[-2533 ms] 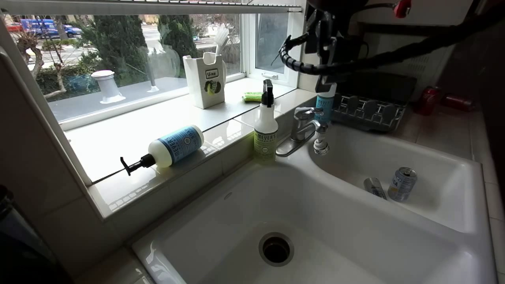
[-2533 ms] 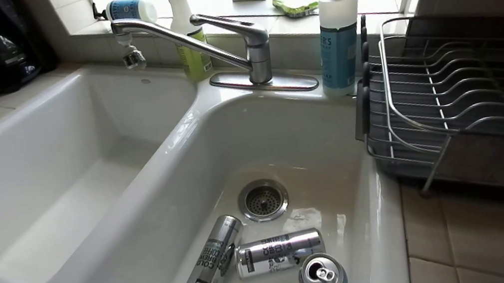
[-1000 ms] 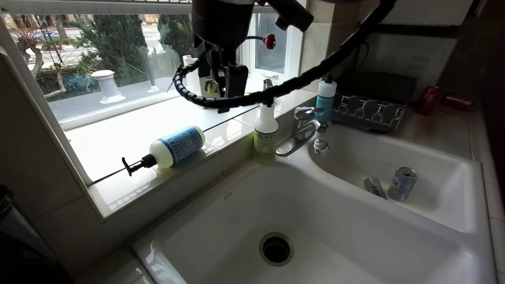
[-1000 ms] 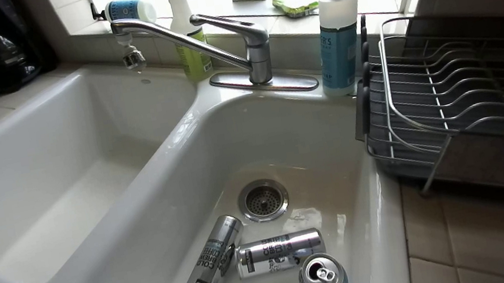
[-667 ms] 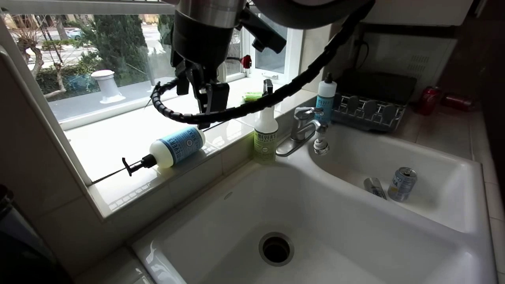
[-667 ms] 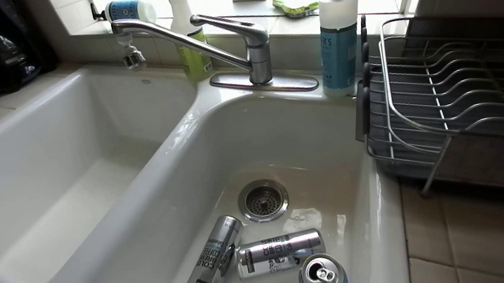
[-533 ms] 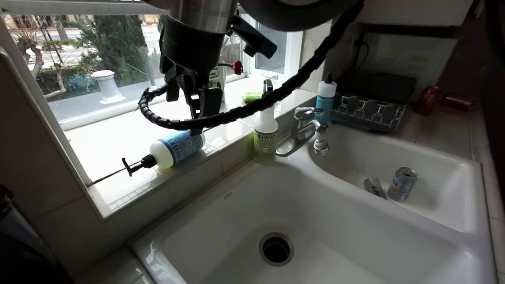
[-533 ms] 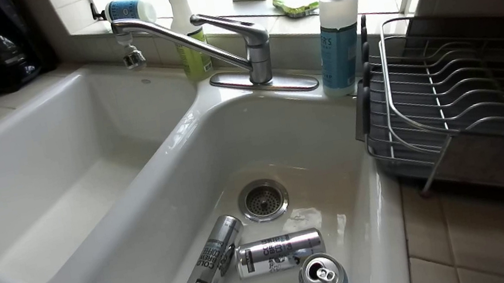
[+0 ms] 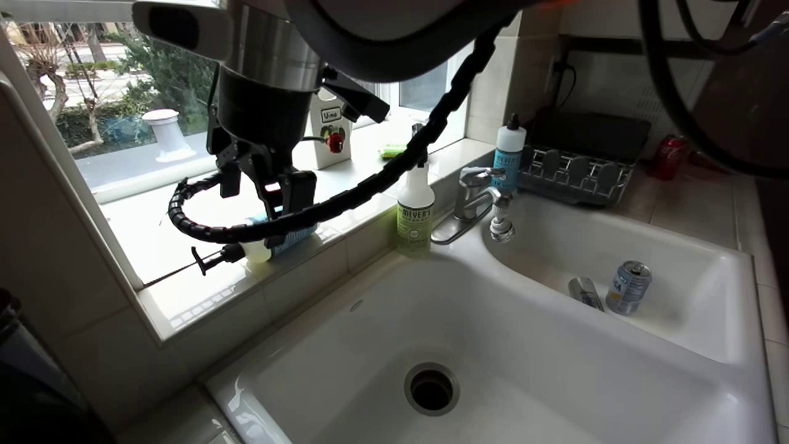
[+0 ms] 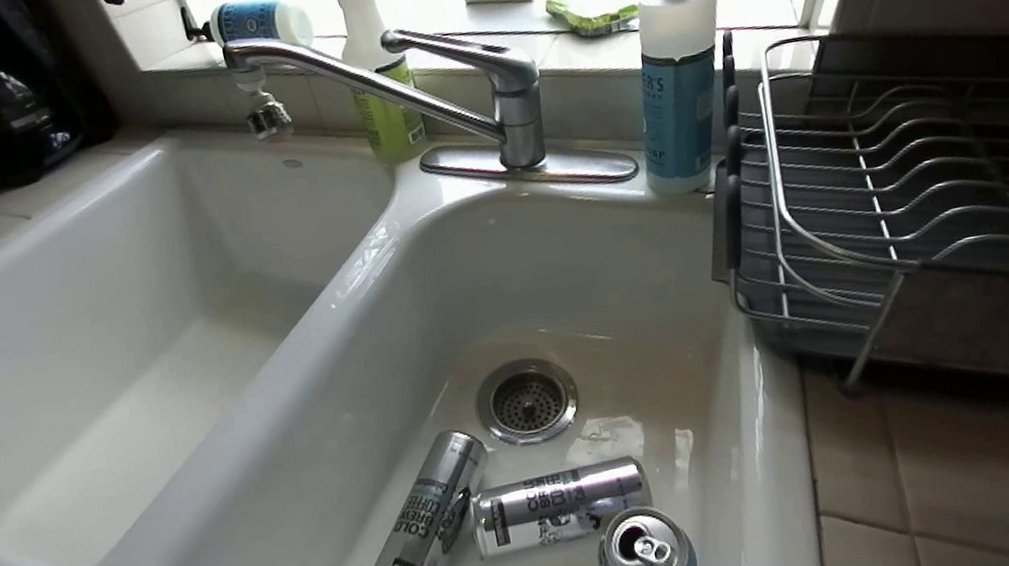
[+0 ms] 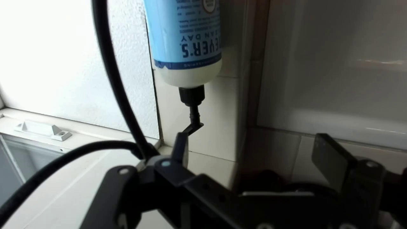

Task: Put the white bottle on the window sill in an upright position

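The white bottle [image 9: 257,251] lies on its side on the window sill [image 9: 154,222], its black pump pointing to the window frame. It also shows in an exterior view [image 10: 259,22] behind the faucet spout. My gripper [image 9: 265,191] hangs over the bottle and hides much of its label. In the wrist view the bottle [image 11: 190,47] lies at the top with its pump pointing down toward the left finger. The gripper [image 11: 251,140] is open with wide-apart fingers and nothing between them. The left fingertip covers the end of the pump nozzle; whether they touch I cannot tell.
A spray bottle [image 9: 414,213] and faucet [image 9: 471,197] stand at the sink's back edge. A white jug [image 9: 333,145] and green packet [image 9: 393,150] sit on the sill. A blue-labelled bottle [image 10: 679,93] stands by the dish rack [image 10: 895,191]. Cans [image 10: 560,507] lie in the sink [image 10: 335,300].
My gripper has come from the far right, moving left and down along the sill to over the lying bottle. A small dark piece now shows at an exterior view's top left. The bottle still lies down.
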### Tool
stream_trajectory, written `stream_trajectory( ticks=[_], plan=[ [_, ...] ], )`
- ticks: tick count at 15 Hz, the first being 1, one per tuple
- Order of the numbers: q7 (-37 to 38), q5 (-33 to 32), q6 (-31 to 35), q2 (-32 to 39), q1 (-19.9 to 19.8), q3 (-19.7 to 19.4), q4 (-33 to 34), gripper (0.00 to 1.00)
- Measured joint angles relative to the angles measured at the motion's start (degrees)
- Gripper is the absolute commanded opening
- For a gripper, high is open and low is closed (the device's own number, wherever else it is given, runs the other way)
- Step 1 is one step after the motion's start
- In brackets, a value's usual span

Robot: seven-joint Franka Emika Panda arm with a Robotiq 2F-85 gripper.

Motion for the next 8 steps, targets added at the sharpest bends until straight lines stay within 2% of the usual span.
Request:
stream_trajectory(
  ticks=[7,8],
  plan=[
    [-4.1,0.9,0.0,5.7,0.2,0.0,4.5,1.0],
    [-4.3,0.9,0.1,6.2,0.2,0.0,5.0,0.97]
  ],
)
